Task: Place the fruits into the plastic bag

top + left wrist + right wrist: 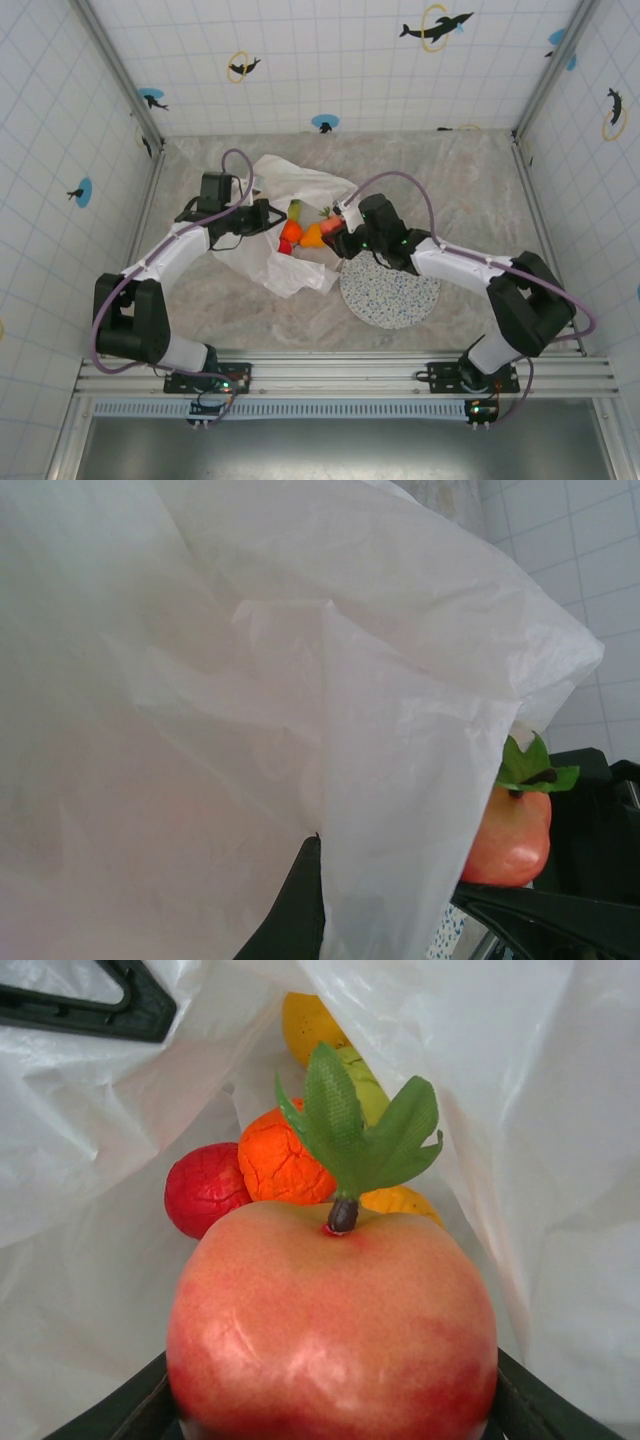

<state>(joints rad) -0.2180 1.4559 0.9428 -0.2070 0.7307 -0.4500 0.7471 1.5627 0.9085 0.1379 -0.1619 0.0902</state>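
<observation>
Apple: a red-blushed apple (330, 1320) with a green leaf (360, 1130) sits pinched between the fingers of the right pincer (343, 232), stem pointing ahead of it.
Why held so: the apple is carried nose-first to the bag's mouth, so a release would likely drop it onto the pile just in front.
Right pincer: pressed onto the apple from both sides, with a dark finger (545, 1405) showing at each flank of the fruit.
Plastic bag: the white, crinkled plastic bag (300, 187) lies directly ahead of the right pincer, and its film rises on both sides of the apple.
In the bag: just beyond the apple lie a red fruit (205, 1188), an orange (283, 1165) touching it, a yellow-orange piece (405, 1200), a green piece (365, 1080) and, farthest from the pincer, a yellow piece (310, 1025).
Left pincer: the left pincer (262, 216) is at the bag's edge opposite the right pincer, apparently lifting the film to keep the mouth open. One dark finger (295, 910) shows under the film and the rest is covered, so whether it pinches cannot be told.
Plate: a speckled plate (390, 290) lies on the surface (470, 190) below and behind the right pincer.
Step in hand: the apple is at the mouth, not yet let go.
</observation>
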